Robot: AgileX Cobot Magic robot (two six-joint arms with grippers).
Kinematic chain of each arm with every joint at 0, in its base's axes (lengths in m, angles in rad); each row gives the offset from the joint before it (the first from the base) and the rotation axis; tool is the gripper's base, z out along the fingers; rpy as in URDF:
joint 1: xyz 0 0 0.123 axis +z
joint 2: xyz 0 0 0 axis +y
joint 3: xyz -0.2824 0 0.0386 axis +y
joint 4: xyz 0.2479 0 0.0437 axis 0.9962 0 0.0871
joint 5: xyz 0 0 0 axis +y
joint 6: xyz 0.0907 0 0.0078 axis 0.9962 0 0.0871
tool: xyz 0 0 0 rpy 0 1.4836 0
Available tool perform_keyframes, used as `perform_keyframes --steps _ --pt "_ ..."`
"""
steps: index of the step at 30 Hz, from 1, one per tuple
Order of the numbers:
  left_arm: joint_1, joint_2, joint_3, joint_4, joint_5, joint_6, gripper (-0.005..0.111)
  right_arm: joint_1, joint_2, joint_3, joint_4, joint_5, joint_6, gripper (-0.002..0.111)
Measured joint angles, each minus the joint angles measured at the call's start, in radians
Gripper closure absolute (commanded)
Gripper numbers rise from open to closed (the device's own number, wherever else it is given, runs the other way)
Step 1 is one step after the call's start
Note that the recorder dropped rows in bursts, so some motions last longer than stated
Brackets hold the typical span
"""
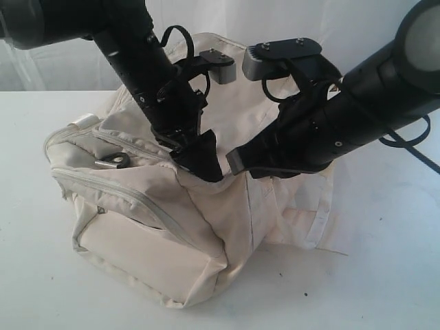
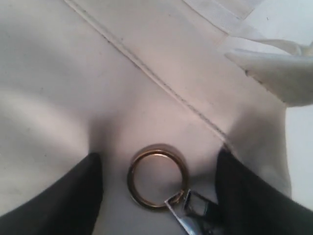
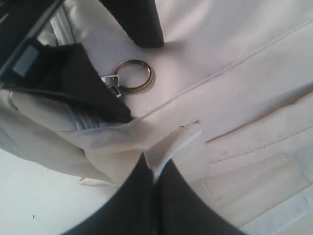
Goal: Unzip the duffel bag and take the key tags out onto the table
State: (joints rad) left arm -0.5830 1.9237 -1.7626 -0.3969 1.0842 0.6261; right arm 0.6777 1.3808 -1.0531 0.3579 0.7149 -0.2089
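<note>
Here, left gripper (image 2: pixel 159 164) gapes astride a brass ring (image 2: pixel 130 177) (clip (image 2: pixel 188 205) attached); right gripper (image 3: pixel 155 164) pinches duffel bag (image 3: pixel 234 49).

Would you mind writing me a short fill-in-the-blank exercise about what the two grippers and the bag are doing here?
1. The left gripper is ___, with a metal ring lying between its fingers.
2. The right gripper, pinching a fold of the bag, is ___.
3. The bag sits on a ___ table.

Missing words: open; shut; white.
</note>
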Motion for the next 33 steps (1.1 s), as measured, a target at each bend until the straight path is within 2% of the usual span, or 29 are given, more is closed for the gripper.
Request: perform_keyframes --steps 8,13,26,33 --pt "0.0 0.015 0.0 0.002 -0.001 -0.005 0.106 0.0 0.001 0.0 0.0 0.0 0.0 0.108" --pt "0.0 0.019 -0.024 0.015 -0.017 -0.036 0.107 0.0 0.001 0.0 0.0 -0.002 0.0 0.108" --pt "0.0 0.02 -0.205 0.033 0.045 -0.066 0.107 0.0 0.001 0.0 0.0 -0.01 0.0 0.108" --pt "0.0 0.02 -0.252 0.125 0.046 -0.114 0.107 0.0 0.001 0.0 -0.002 -0.014 0.0 0.108"
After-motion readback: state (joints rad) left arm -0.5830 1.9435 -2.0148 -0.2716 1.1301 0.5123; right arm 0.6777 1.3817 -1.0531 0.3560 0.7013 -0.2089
